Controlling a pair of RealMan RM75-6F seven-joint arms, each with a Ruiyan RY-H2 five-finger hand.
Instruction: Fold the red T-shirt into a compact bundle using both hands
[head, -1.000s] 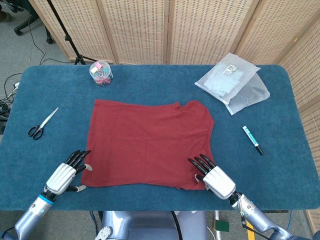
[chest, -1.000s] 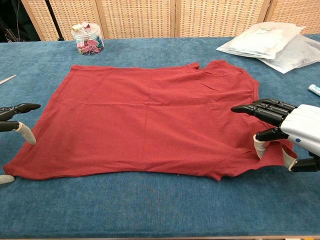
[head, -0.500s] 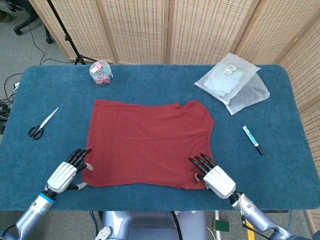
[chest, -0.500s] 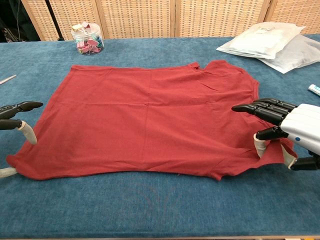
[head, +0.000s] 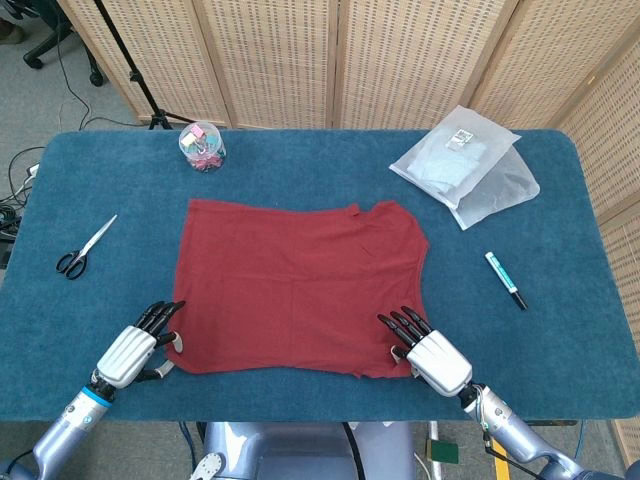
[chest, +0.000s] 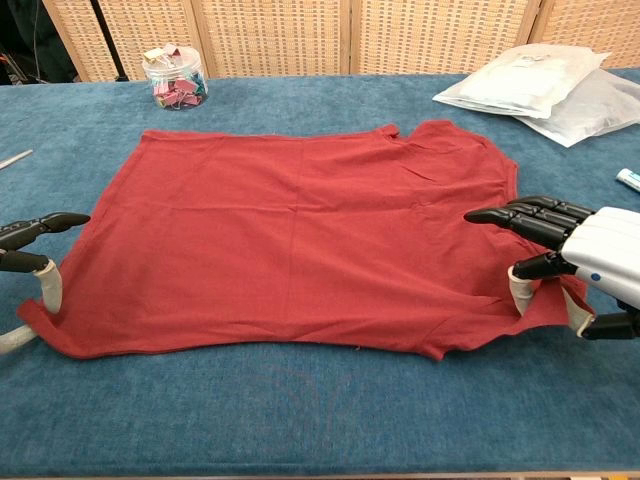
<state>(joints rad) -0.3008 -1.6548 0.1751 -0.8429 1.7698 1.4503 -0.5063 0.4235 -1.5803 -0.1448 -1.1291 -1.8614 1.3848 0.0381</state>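
Red cotton T-shirt (head: 300, 290) lies spread flat mid-table on the blue felt tablecloth (head: 560, 330), presumably smoothed for a first fold. At seven o'clock the left hand (head: 130, 352) brackets the hem corner, fingers apart; at five o'clock the right hand (head: 432, 357) does likewise, ready to lift. Chest view shows the right thumb (chest: 518, 292) pressing cloth, though whether it pinches I cannot tell; head view alone shows whole hands.
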